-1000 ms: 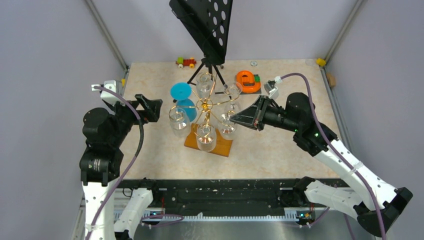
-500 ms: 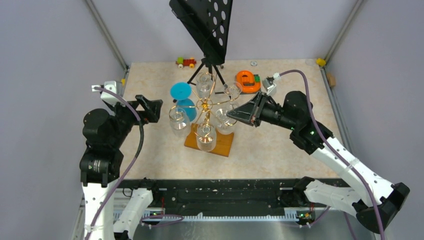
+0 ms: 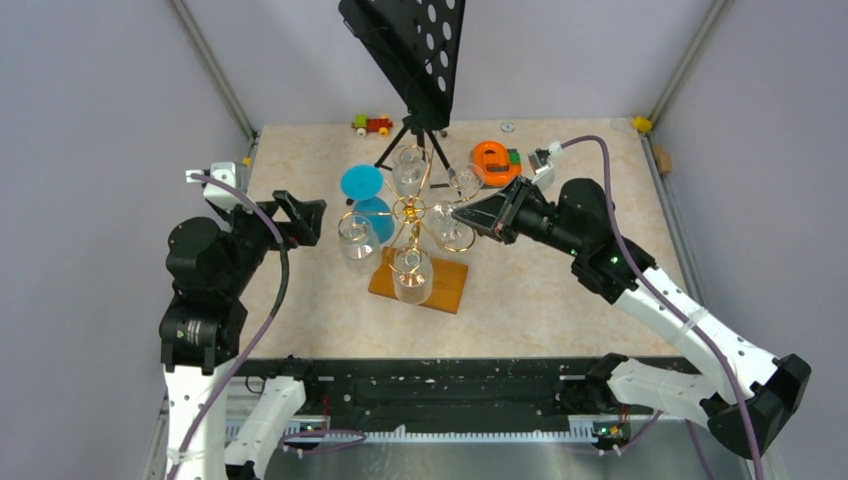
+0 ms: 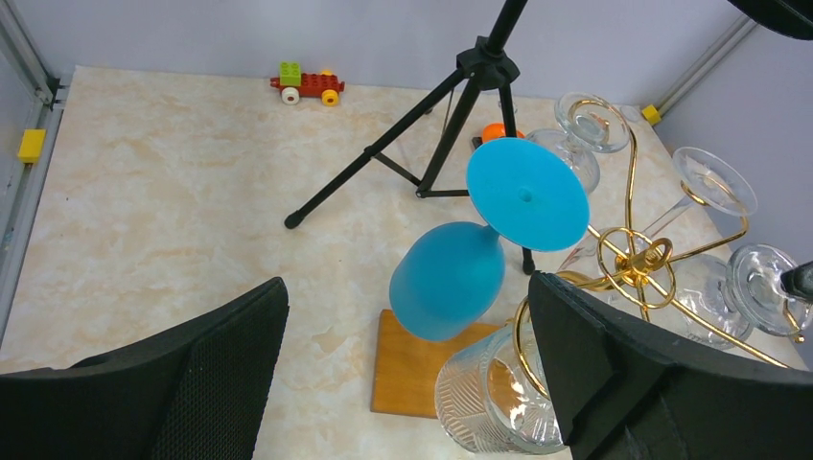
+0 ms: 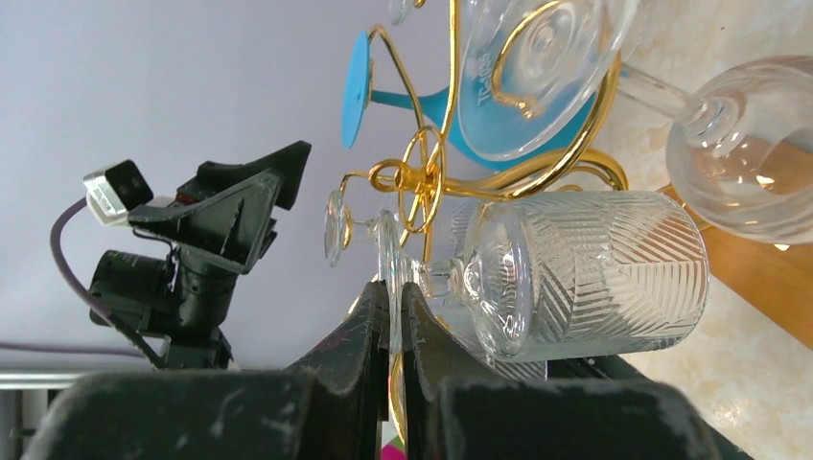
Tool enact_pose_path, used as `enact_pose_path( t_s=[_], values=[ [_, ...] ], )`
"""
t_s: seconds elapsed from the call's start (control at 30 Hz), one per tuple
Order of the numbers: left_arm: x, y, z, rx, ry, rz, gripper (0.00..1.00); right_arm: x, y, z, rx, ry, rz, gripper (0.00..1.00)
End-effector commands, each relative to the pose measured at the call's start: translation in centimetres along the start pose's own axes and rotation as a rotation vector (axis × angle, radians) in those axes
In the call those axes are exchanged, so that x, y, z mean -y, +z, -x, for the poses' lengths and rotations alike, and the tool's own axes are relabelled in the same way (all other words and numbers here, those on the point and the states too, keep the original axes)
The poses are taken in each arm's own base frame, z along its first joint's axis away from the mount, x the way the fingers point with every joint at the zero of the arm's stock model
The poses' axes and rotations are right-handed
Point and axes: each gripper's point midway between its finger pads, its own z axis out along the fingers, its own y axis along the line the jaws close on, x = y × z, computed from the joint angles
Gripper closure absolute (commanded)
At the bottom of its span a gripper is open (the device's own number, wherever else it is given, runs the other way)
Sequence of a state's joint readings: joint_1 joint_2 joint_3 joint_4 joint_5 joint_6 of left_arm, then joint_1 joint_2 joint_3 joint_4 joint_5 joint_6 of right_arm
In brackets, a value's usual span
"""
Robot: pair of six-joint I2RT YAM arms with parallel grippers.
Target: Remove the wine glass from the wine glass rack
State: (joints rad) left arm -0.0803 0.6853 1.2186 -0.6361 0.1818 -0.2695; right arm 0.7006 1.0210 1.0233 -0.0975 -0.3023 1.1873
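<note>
Right jaws nearly pressed together, pinching the thin clear foot of the wine glass (image 5: 575, 268) edge-on between the two fingers (image 5: 357, 340). The wrist view shows only a sliver of gap, filled by the foot's rim. The glass is a clear one with a cut pattern on its bowl. It sits on the rack's (image 3: 408, 210) right side, just off the gold hub, with the bowl (image 3: 447, 228) next to the fingertips. Gold wire curls run close past its foot and stem, and I cannot tell whether the stem sits inside a scroll or free of it. The lower part of the foot is hidden between the fingers. Left jaws spread wide, holding and touching nothing, both fingers (image 4: 201, 374) at the frame's lower corners. They hang to the left of the rack, apart from it, facing a blue glass (image 4: 451, 278) that hangs bowl-down with its foot tilted up. In the top view four other clear glasses ring the post, and their outlines overlap and blur into the pale worktop (image 3: 560, 300). The wooden base (image 3: 447, 292) is partly covered by the near glass. In the left wrist view another patterned glass (image 4: 489, 402) is cut off by the bottom edge and partly behind the right-hand finger. Music stand (image 3: 410, 50) behind the rack, its plate cropped at the top. Toy train (image 3: 372, 124) at the far edge.
</note>
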Motion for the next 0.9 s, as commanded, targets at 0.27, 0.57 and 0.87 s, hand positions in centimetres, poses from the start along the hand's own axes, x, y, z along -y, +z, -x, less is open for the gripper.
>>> enact_pose_path(
  t_s=[0.27,0.57,0.87],
  values=[
    [0.6,0.0,1.4,0.031,0.029,-0.021,0.01,-5.9,-2.8,5.1,0.265,-0.058,0.099,1.0],
    [5.3,-1.6,2.5,0.065,0.08,-0.284,0.01,-5.3,-5.4,5.2,0.311,-0.012,0.047,1.0],
    [11.4,-3.3,4.3,0.057,-0.024,-0.627,0.04,-4.9,-8.5,5.2,0.364,0.005,0.029,1.0]
  ],
)
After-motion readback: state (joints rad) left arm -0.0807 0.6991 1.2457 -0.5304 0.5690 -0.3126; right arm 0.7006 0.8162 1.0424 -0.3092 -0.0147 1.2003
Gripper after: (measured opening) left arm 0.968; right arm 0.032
